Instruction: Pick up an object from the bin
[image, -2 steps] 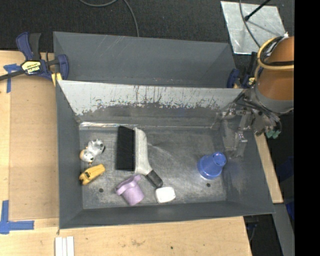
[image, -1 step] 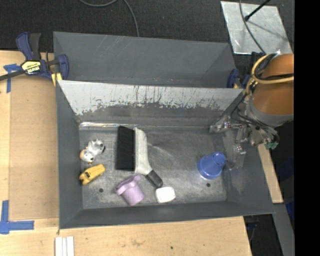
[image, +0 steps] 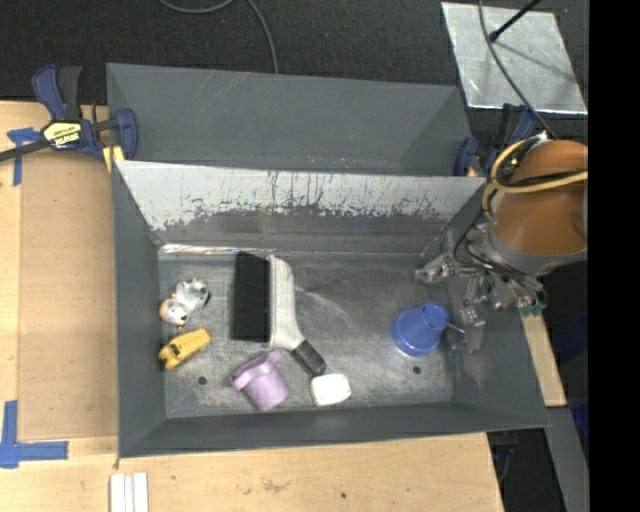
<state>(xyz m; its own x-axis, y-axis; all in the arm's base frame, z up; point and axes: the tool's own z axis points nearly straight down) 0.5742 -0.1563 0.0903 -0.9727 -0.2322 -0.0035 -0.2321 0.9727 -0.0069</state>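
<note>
My gripper (image: 472, 312) hangs low at the right end of the bin, close to the right wall. Just to its left a blue round cup-like thing (image: 417, 331) lies on the bin floor, its right edge nearly touching the gripper. I see nothing held by the gripper.
A black-bristled brush with a white handle (image: 264, 300) lies mid-left. In front of it are a purple cup (image: 262, 381) and a white block (image: 330, 388). A yellow toy (image: 184, 347) and a small white-grey toy (image: 185, 301) sit at the far left. The orange-covered wrist stands over the right rim.
</note>
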